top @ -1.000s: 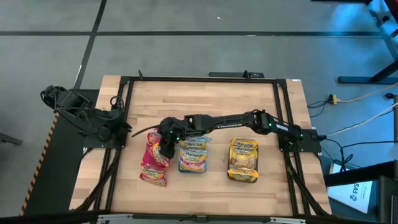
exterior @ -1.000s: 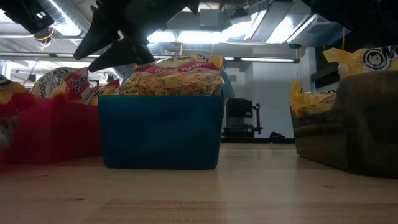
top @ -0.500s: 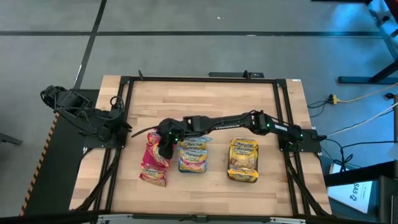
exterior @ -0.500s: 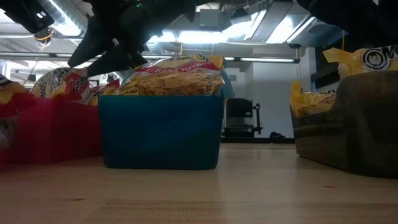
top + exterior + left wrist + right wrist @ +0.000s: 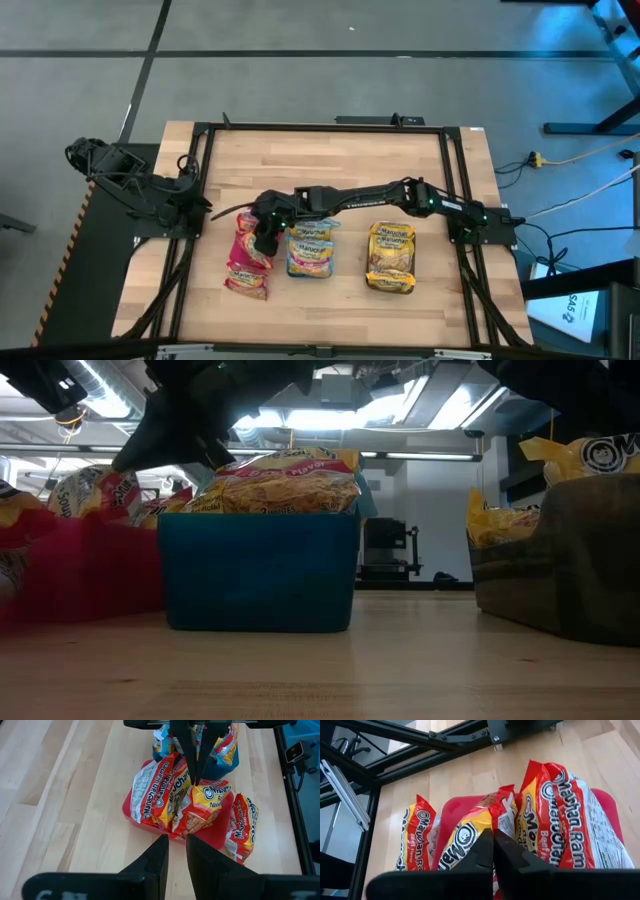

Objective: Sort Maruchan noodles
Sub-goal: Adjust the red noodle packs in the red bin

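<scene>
Noodle packets sorted by colour on pale wood surface (image 5: 330, 160).
Red packets (image 5: 248, 255) in red tray (image 5: 137, 817), blue-edged packets (image 5: 312, 247) in teal tray (image 5: 258, 570), yellow packets (image 5: 392, 253) in dark grey tray (image 5: 570, 560).

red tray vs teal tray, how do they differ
The red tray holds red-wrapped noodle packets standing on edge, with the shut right claw over them. The teal tray holds blue-edged packets and has no claw above it. Both sit side by side on the wooden table, piled above their rims.

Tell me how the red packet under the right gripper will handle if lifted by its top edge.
Probably floppy: the red packet has a crinkly film wrapper. Likely light, though its block may swing. The glossy film may slip; the right gripper is shut above it, over the red tray.
</scene>
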You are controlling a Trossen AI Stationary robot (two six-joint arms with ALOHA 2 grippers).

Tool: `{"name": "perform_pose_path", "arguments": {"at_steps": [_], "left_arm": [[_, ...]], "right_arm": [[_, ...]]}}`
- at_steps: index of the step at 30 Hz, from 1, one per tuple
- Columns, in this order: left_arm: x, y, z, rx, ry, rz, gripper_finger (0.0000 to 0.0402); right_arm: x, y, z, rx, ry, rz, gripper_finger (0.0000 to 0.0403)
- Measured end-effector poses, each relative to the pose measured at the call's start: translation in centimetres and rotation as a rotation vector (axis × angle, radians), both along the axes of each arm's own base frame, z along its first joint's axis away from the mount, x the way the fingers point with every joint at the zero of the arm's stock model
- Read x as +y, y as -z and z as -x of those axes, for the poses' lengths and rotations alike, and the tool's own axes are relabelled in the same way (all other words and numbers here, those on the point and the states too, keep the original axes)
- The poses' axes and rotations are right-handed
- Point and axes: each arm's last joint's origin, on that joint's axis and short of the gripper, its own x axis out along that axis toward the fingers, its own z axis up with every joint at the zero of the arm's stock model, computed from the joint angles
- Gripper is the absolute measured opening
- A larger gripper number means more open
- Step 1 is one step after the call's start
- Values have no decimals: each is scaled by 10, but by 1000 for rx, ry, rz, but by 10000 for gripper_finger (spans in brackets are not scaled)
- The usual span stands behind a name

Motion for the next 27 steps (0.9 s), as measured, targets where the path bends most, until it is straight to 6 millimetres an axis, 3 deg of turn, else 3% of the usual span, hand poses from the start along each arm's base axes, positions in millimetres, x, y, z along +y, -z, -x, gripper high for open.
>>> {"name": "perform_pose_path", "arguments": {"at_steps": [15, 27], "left_arm": [[0, 0, 0, 0, 1, 0, 61], [-2, 0, 0, 13, 37, 41, 61]], "right_arm": [[1, -20, -3, -94, -66, 21, 1], [-3, -17, 0, -45, -101, 23, 0]]}}
